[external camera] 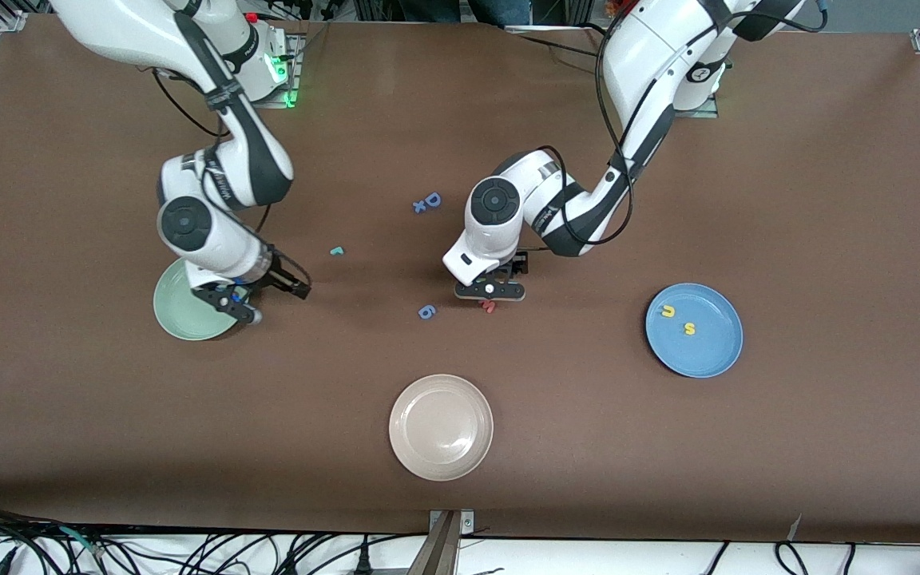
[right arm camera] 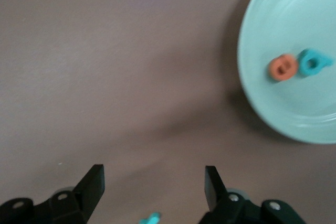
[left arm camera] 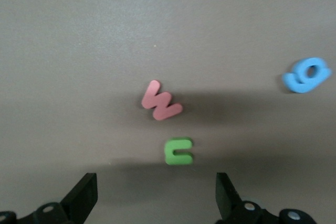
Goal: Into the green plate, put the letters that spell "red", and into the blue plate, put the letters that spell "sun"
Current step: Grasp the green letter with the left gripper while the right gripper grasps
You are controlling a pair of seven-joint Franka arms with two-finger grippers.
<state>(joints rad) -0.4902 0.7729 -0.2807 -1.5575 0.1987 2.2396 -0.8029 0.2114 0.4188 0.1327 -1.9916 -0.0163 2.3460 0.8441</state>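
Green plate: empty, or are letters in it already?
Not empty. The green plate holds an orange letter and a teal letter, side by side.

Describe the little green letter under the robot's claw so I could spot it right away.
Start at the beige plate nearest the front camera, then look farther up the table to the left gripper hanging low over the brown table. Under it lie two foam letters side by side: the bright green "n" is the green one, its neighbour the pink "w".
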